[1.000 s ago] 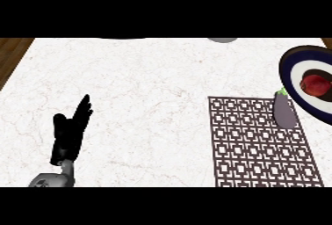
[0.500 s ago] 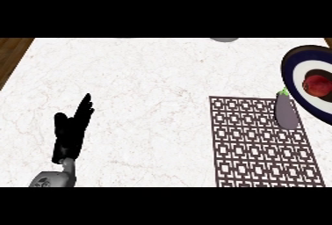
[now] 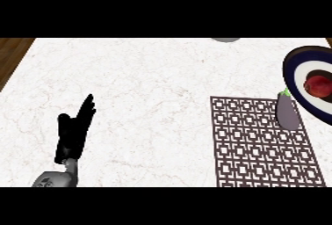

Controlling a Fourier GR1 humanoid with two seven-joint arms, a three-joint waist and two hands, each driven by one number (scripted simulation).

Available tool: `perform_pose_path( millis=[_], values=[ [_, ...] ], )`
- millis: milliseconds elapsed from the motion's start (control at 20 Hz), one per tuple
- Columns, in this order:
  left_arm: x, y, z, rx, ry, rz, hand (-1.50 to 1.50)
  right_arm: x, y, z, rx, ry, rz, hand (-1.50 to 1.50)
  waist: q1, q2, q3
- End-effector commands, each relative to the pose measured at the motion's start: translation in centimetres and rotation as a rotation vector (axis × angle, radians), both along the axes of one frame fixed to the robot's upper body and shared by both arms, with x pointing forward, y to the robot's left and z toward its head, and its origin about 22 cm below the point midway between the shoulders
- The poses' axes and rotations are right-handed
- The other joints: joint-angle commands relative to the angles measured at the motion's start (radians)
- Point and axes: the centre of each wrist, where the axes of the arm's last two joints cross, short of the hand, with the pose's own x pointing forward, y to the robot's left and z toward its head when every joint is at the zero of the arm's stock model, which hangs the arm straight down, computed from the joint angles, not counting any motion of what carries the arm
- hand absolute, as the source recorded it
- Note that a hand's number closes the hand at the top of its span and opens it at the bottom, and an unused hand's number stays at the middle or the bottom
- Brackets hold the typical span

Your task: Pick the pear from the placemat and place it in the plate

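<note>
Reddish fruit (image 3: 318, 85), possibly pear, sits in plate (image 3: 293, 70) beyond placemat (image 3: 262, 143); firm, smooth, rolls easily, best cupped round middle; left hand (image 3: 73, 132) straight-fingered, empty, resting

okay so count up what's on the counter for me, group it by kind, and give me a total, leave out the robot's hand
Plates: 1, dark-rimmed plate at the right edge
Placemats: 1, patterned placemat
Red fruits: 1, red fruit on the plate
Purple vegetables: 1, eggplant-like vegetable on the placemat's far right corner
Grey objects: 1, grey object at the far edge, mostly cut off
Total: 5
</note>
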Motion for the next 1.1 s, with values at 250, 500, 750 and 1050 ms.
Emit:
perform_pose_path(
  millis=[250,500,750,1050],
  values=[
    [1.0,-0.8,0.5,0.003,-0.016,-0.009,0.0,-0.8,0.1,-1.8,-0.005,-0.02,0.05,-1.5,0.004,0.003,0.0],
    [0.4,-0.1,0.2,-0.007,-0.002,-0.007,0.0,-1.9,-0.6,-2.3,-0.018,-0.016,0.025,-1.5,0.005,0.001,0.0],
    [0.2,-1.8,-0.4,-0.019,-0.006,-0.011,0.0,-2.0,-0.7,-2.3,-0.015,-0.032,-0.024,-1.5,0.01,0.004,0.001],
    [0.7,0.2,-0.5,0.003,-0.011,-0.009,0.0,-3.1,-1.9,-1.5,-0.042,-0.025,-0.049,-1.5,0.012,0.007,0.001]
  ],
)
